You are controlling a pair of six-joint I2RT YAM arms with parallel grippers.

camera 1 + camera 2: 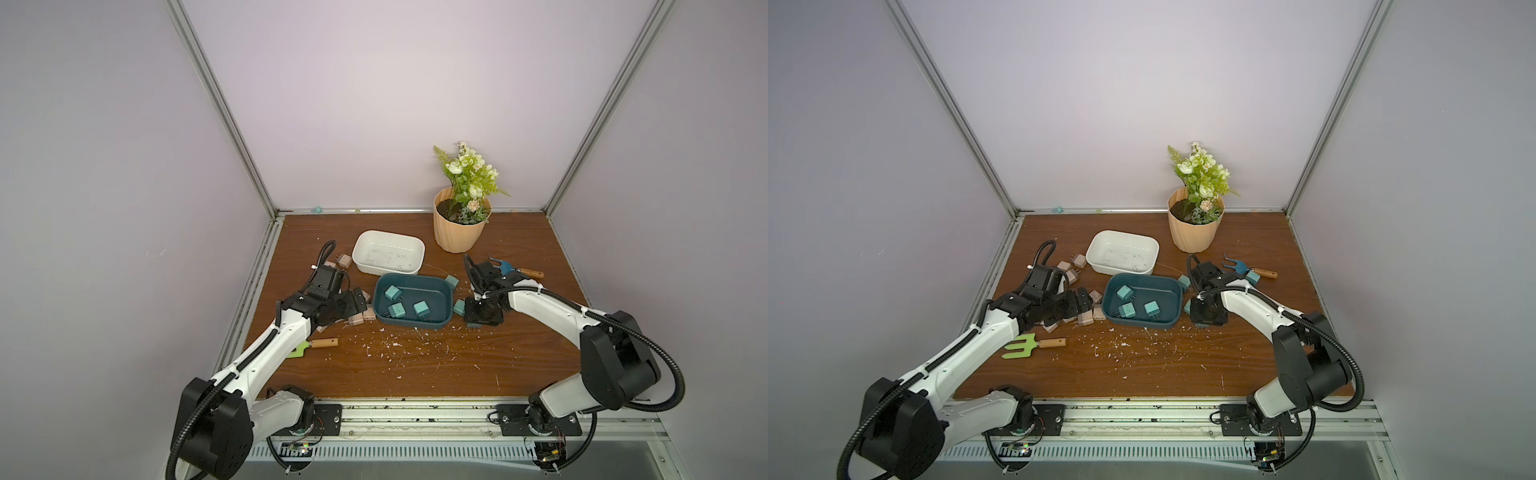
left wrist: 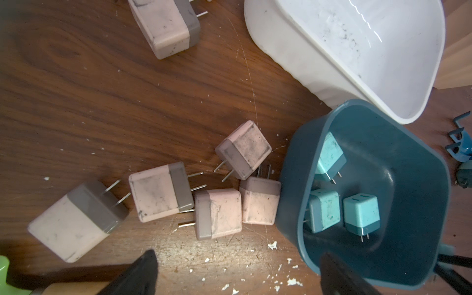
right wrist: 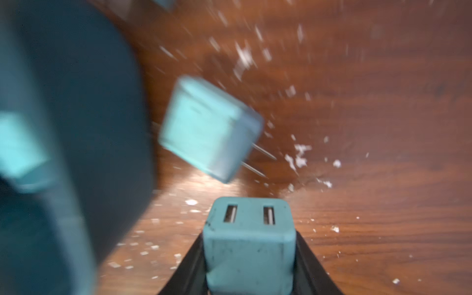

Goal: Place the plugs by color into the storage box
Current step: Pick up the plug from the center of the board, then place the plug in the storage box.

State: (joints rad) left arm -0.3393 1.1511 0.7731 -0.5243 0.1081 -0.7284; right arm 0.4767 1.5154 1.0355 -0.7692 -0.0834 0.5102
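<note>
A dark teal tub (image 1: 433, 296) holds three teal plugs (image 1: 397, 310); the same tub (image 2: 398, 178) fills one side of the left wrist view. Behind it stands an empty white tub (image 1: 388, 253). My right gripper (image 3: 249, 245) (image 1: 482, 318) is shut on a teal plug (image 3: 249, 237), just right of the teal tub. A loose teal plug (image 3: 209, 130) lies on the table beside the tub wall. Another teal plug (image 1: 452, 281) sits by the tub's far right corner. My left gripper (image 2: 237, 275) is open over several tan plugs (image 2: 217, 213) left of the teal tub.
A peach flower pot (image 1: 461, 226) stands at the back right. A blue garden fork (image 1: 515, 270) lies behind the right arm with a teal plug (image 1: 1252, 277) against it. A green garden fork (image 1: 1034, 345) lies under the left arm. White crumbs (image 1: 395, 345) litter the front.
</note>
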